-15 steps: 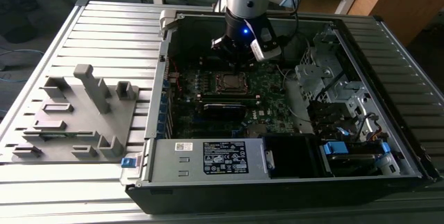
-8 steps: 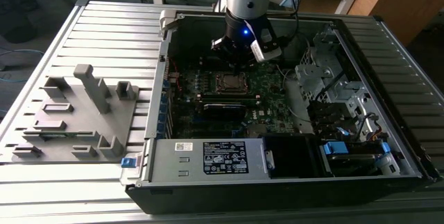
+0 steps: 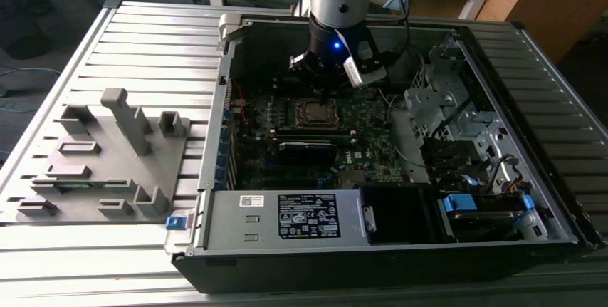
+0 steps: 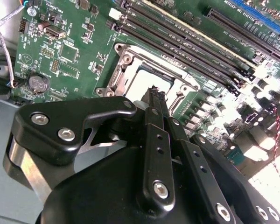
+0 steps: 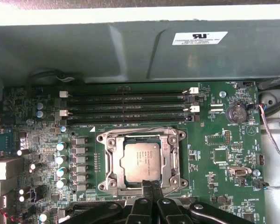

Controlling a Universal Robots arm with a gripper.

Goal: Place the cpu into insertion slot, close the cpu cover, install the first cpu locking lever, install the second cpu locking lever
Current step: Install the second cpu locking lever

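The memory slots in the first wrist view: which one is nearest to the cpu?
The last slot, directly beside the cpu socket; the others lie farther off.

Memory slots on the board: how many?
More than 4: 4 long black memory slots stacked side by side between the chip socket and the case wall, in the first wrist view. More lie on the socket's other side, mostly hidden behind the gripper.

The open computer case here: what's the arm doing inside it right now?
The arm's gripper hangs low over the motherboard, its fingers pressed together at the edge of the insertion slot. The cpu already sits in the slot, and the cpu cover appears to lie flat around it. The fingers hold nothing that can be made out.
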